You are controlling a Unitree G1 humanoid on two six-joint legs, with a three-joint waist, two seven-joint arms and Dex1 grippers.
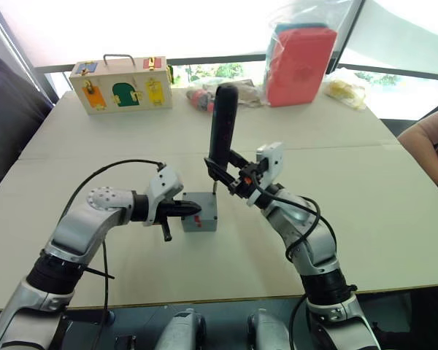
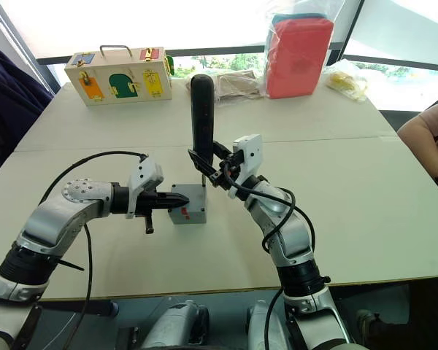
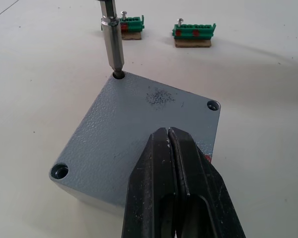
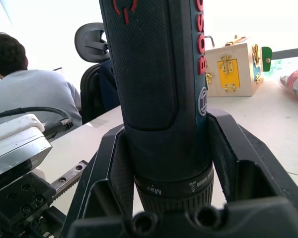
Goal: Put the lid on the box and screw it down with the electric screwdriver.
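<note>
Left wrist view: lid (image 3: 134, 129) under left pincer (image 3: 175, 148).

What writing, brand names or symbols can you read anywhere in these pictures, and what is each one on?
"BOS", red letters cut off by the frame edge, on the electric screwdriver body.
"Max", seen upside down, on the screwdriver's collar ring.
A red power symbol, partly cut off, near the screwdriver's top.
A round embossed logo on its side; no letters readable.
A red mark on the box: too small to read.
</note>
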